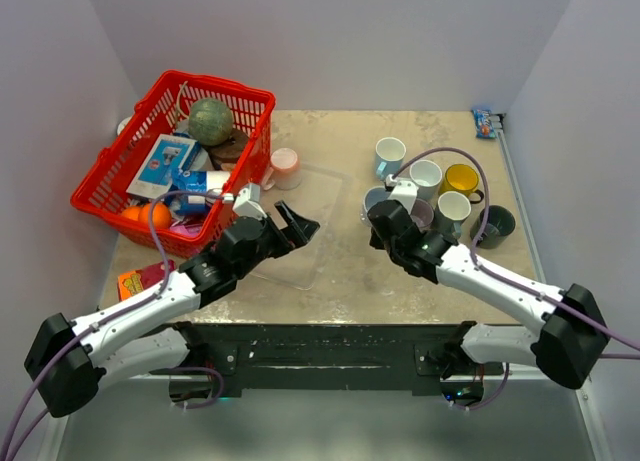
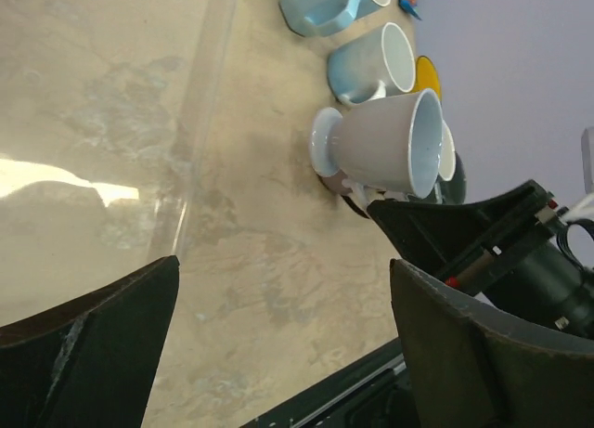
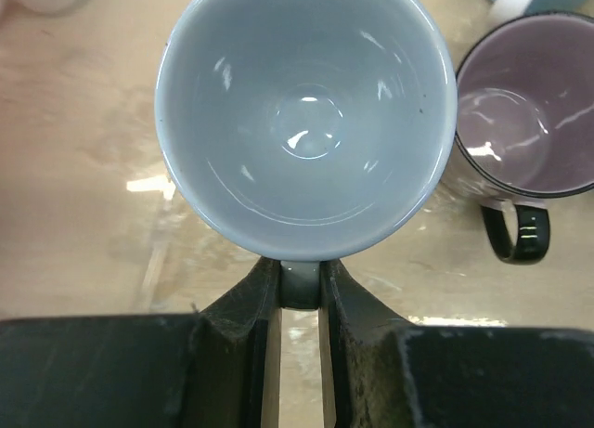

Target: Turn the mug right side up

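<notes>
A pale grey-blue footed mug shows its open mouth to the right wrist camera. My right gripper is shut on its handle. In the left wrist view the mug is upright like the mugs beside it, its foot clear of the table. In the top view the mug is mostly hidden by my right gripper. My left gripper is open and empty, over a clear plastic sheet, left of the mug; it also shows in its own view.
Close behind the held mug stand several upright mugs: purple, light blue, white, yellow, dark green. A red basket of items stands far left, with a pink cup beside it.
</notes>
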Controlling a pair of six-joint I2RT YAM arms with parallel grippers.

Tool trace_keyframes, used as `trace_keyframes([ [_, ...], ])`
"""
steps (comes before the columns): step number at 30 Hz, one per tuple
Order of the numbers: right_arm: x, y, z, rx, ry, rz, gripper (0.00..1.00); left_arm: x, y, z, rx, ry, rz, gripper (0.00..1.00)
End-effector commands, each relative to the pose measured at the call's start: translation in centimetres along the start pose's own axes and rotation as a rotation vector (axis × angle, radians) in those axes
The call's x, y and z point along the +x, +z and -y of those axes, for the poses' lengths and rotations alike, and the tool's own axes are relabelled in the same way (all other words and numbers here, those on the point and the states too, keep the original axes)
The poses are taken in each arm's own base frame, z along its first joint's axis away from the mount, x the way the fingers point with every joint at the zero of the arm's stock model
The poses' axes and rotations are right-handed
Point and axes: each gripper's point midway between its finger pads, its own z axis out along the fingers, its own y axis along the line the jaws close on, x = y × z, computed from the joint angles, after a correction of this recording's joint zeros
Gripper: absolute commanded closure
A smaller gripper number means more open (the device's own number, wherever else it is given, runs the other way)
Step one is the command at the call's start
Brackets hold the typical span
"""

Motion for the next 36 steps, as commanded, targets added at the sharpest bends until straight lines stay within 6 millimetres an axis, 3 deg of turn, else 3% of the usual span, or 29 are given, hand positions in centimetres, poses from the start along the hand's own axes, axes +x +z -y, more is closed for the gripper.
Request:
trace_keyframes([
  [1,-2.9,1.1,-1.2,-0.026,-0.029,0.038,1.00,-2.3,-1.1,0.4,-0.038,0.111,0.058,0.01],
  [15,-2.1,7.2,0.4,0.094,-0.110,-0.074,1.00,-2.8,-1.6,-1.0,-0.105,0.178,0.069,0.01],
  [26,-1.6,8.8,1.5,0.142,-0.103,-0.093,1.00,-4.1,-1.0,-1.8,-0.202,0.283,0.070,0.01],
  [30,-1.5,8.5,1.5,0.133,-0.100,-0.099,0.76,-4.6,-0.3,-1.9,-0.239,0.380,0.054,0.01],
  [31,-1.5,8.3,1.5,0.131,-0.098,-0.096,0.65,-4.7,-0.2,-2.2,-0.260,0.399,0.053,0.01],
  [33,-1.7,8.1,1.6,0.129,-0.096,-0.091,0.62,-5.1,0.2,-2.1,-0.274,0.450,0.054,0.01],
  [34,-1.8,8.0,1.5,0.122,-0.095,-0.089,0.54,-5.5,0.3,-2.1,-0.286,0.476,0.063,0.01],
  [36,-2.3,7.5,1.4,0.110,-0.088,-0.074,0.48,-6.4,0.7,-1.8,-0.310,0.555,0.068,0.01],
])
